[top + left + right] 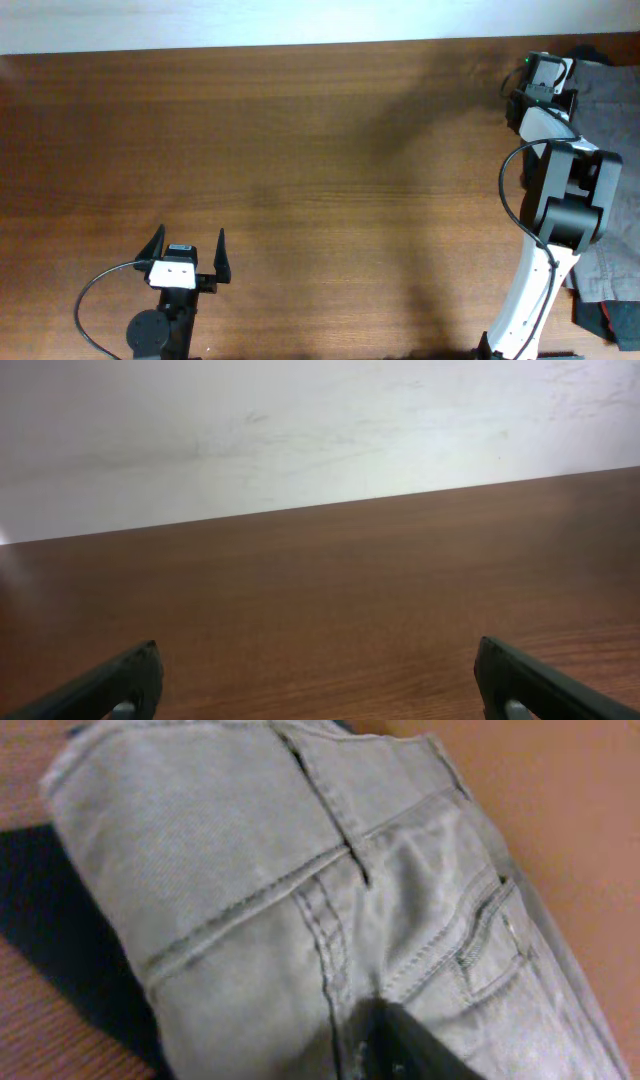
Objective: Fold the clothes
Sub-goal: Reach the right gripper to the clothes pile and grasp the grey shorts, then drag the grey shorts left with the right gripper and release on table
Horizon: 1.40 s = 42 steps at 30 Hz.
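Left gripper point(190, 240) sits at the near edge of the table point(300, 150), its 2 fingers spread wide and holding nothing. Right gripper point(547, 72) is at the far right corner over the shorts point(250, 870). Only 1 dark finger point(400, 1042) shows, so I cannot tell its opening. Under the shorts lies a dark garment point(60, 920).

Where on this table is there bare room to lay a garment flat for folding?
Free: the broad bare table wood between the open left gripper and the right arm, up to the far edge. Crowded: the right edge, where that arm hangs over the olive-grey shorts, with a dark garment at the near corner.
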Available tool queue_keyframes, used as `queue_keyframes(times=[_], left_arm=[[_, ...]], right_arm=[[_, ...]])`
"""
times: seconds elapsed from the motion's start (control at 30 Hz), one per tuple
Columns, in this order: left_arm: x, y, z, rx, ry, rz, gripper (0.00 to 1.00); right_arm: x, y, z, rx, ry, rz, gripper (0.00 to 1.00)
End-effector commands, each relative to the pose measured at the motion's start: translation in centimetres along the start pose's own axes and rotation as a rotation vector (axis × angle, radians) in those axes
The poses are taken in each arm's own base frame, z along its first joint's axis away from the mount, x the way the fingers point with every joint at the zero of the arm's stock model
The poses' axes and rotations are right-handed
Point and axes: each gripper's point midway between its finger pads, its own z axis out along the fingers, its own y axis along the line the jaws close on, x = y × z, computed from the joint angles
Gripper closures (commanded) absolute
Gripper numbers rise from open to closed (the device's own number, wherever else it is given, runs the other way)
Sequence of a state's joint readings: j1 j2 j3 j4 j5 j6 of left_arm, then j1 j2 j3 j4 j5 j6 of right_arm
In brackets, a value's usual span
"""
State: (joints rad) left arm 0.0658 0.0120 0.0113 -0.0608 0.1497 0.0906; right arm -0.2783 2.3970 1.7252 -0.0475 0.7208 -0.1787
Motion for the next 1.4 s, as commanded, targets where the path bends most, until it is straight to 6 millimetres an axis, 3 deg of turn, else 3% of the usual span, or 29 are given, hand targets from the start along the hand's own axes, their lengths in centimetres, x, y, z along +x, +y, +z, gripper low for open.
queue_keyframes(times=[0.0, 0.17, 0.47, 0.73, 0.9, 1.1, 1.37], left_arm=[[0.2, 0.0, 0.0, 0.001, 0.004, 0.015, 0.01], [0.2, 0.0, 0.0, 0.001, 0.004, 0.015, 0.01], [0.2, 0.0, 0.0, 0.001, 0.004, 0.015, 0.01], [0.2, 0.0, 0.0, 0.001, 0.004, 0.015, 0.01], [0.2, 0.0, 0.0, 0.001, 0.004, 0.015, 0.01], [0.2, 0.0, 0.0, 0.001, 0.004, 0.015, 0.01], [0.2, 0.0, 0.0, 0.001, 0.004, 0.015, 0.01]], right_arm=[[-0.3, -1.9, 0.1, 0.090, 0.007, 0.038, 0.70], [-1.7, -1.3, -1.4, 0.073, -0.023, 0.038, 0.86], [-6.9, 0.7, -7.8, 0.010, -0.152, 0.062, 0.87], [-7.6, 1.6, -10.0, 0.036, -0.176, 0.062, 0.87], [-8.2, 3.3, -12.3, 0.025, -0.204, 0.046, 0.87], [-8.2, 8.0, -15.9, -0.096, -0.233, 0.008, 0.83], [-4.9, 18.1, -22.7, -0.498, -0.180, -0.053, 0.83]])
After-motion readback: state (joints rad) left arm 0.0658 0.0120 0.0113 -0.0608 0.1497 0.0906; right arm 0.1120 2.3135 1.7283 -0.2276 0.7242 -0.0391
